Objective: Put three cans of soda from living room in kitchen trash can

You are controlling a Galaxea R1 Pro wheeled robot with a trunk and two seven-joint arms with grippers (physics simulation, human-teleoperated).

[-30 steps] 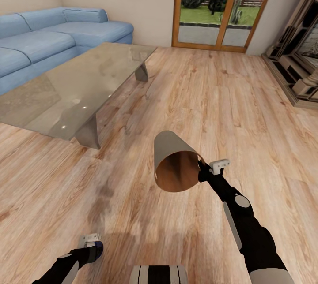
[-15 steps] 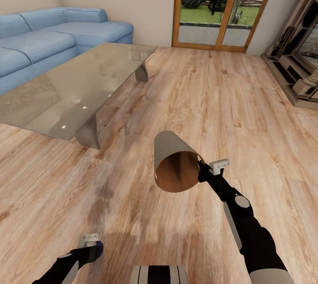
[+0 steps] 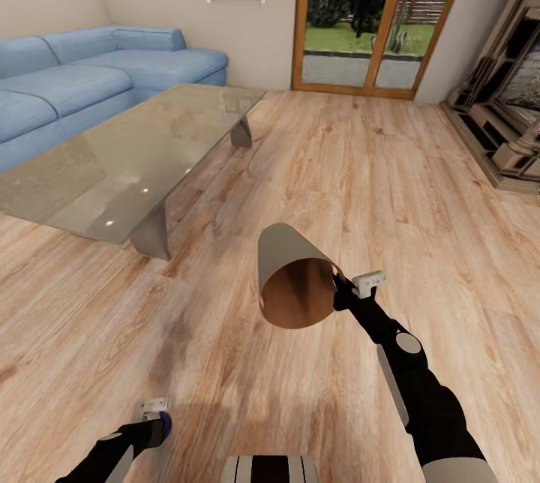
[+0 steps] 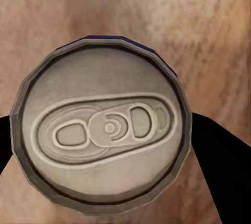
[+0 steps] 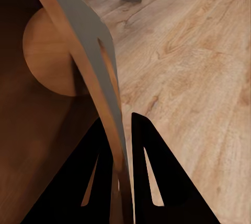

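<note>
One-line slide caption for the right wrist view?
Right gripper pinches the trash can rim, wood-toned inside showing, above the wood floor.

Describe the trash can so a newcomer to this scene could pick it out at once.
Start at the glass low table in front of the blue sofa, then look toward the robot over the wood floor. There the right end effector grips the rim of the tash can, held tipped on its side. It is a tapered bin, pale grey outside and brown inside.
</note>
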